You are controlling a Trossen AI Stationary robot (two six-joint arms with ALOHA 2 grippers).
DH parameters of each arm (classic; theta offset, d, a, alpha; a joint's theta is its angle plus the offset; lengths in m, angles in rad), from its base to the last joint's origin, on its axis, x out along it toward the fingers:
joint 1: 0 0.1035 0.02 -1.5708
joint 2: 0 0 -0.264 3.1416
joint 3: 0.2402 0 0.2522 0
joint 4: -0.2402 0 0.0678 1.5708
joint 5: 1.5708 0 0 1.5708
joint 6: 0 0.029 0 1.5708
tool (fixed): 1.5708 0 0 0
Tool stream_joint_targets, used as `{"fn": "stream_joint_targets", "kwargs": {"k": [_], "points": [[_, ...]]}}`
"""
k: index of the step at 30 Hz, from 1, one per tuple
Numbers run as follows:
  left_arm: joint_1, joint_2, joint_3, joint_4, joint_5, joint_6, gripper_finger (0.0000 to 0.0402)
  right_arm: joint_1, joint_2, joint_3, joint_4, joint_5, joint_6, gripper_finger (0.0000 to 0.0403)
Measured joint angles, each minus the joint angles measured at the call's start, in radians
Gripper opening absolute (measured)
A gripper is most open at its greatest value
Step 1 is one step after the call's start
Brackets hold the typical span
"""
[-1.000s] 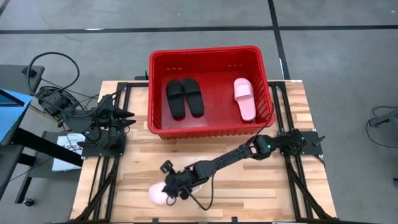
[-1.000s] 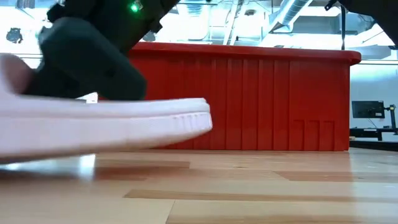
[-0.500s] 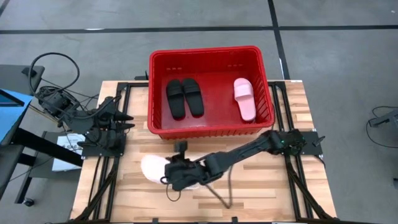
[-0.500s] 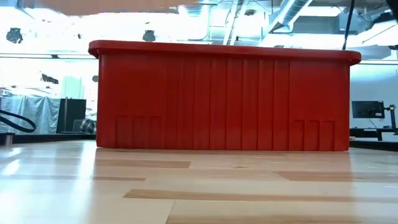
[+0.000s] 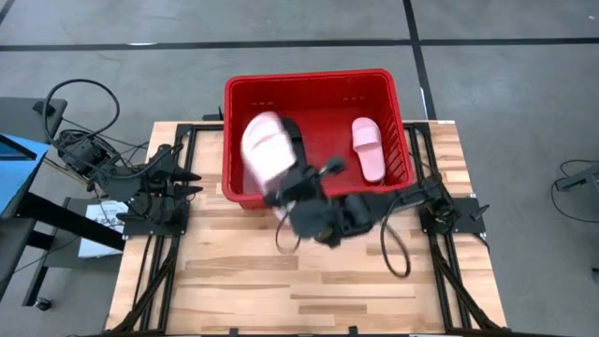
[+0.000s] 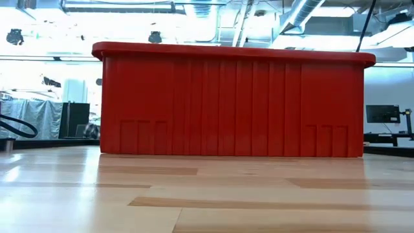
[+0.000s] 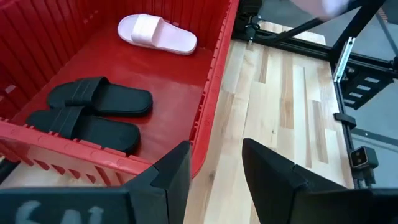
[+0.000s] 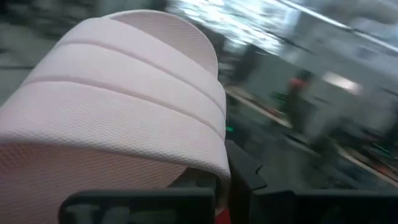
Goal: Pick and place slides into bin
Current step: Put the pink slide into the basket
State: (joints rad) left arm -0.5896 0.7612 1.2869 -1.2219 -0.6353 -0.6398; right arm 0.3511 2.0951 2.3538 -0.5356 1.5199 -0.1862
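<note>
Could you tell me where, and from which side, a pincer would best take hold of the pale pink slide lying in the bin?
Probably the wide strap of the pink slide, from straight above. It lies sole-down and flat on the floor of the bin, so the strap arches up as its only raised part. The bin's tall right wall stands close beside it, which likely rules out a sideways approach.

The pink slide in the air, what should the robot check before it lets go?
1. Right pincer shut on the pink slide: ok.
2. Slide over the bin: ok, by the high view.
3. Landing spot free: not ok, the black slides lie below.
4. Other pink slide out of the way: ok.
5. Left pincer clear of the bin: ok.
6. Height above the rim: cannot tell.
</note>
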Motion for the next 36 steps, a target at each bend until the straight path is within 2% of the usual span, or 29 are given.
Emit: {"fn": "stream_joint_targets", "kwargs": {"k": [2,8,11,15,18,20,25,31,36], "points": [[0.0,0.0,0.0,0.0,-0.007,0.013,0.0135,-0.037,-0.028,-0.001,-0.003,0.049,-0.021,0.0],[0.0,-0.001,0.0,0.001,-0.079,0.043,0.0135,-0.197,-0.092,0.0,-0.062,0.032,-0.019,0.0],[0.0,-0.004,0.0,0.0,-0.114,0.07,0.0135,-0.282,-0.119,0.0,-0.225,-0.083,0.069,0.0],[0.0,-0.01,0.0,0.0,-0.162,0.107,0.0135,-0.426,-0.167,0.0,-0.624,-0.382,0.41,0.0],[0.0,-0.009,0.0,0.001,-0.237,0.132,0.0135,-0.534,-0.17,-0.001,-0.94,-0.456,0.608,0.0],[0.0,-0.009,0.0,0.001,-0.285,0.147,0.0135,-0.592,-0.163,-0.001,-1.04,-0.495,0.656,0.0],[0.0,-0.009,0.0,0.001,-0.384,0.161,0.0135,-0.709,-0.16,-0.05,-0.93,-0.721,0.549,0.0],[0.0,-0.009,0.0,0.001,-0.455,0.162,0.0135,-0.812,-0.159,-0.167,-0.88,-0.893,0.566,0.0],[0.0,-0.009,0.0,0.0,-0.489,0.175,0.0135,-0.846,-0.159,-0.279,-0.854,-0.973,0.593,0.0]]}}
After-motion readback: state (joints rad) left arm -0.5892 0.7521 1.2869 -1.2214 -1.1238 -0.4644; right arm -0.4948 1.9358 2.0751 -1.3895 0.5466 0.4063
